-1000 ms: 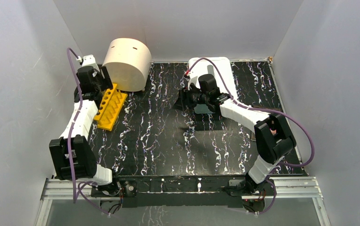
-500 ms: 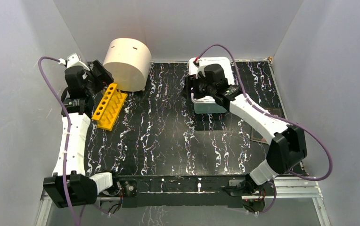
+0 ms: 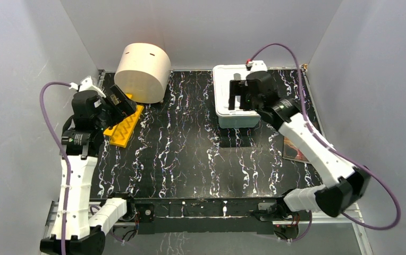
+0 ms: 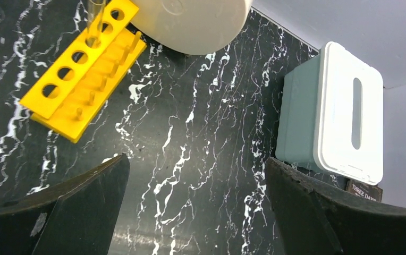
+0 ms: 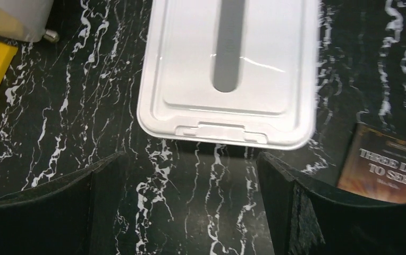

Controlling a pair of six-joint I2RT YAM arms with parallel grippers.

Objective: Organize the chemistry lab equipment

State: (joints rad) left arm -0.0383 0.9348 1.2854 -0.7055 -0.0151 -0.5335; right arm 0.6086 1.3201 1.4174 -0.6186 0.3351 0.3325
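With the left end effector (image 4: 195,162) and right end effector (image 5: 190,156) both wide and empty, a careless descent on the yellow holed rack (image 4: 92,87) at the bench's far-left corner (tight beside the cream cylinder (image 4: 195,21)) could topple its clear tube (image 4: 95,16).

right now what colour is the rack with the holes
The rack is yellow, clearest in the left wrist view.
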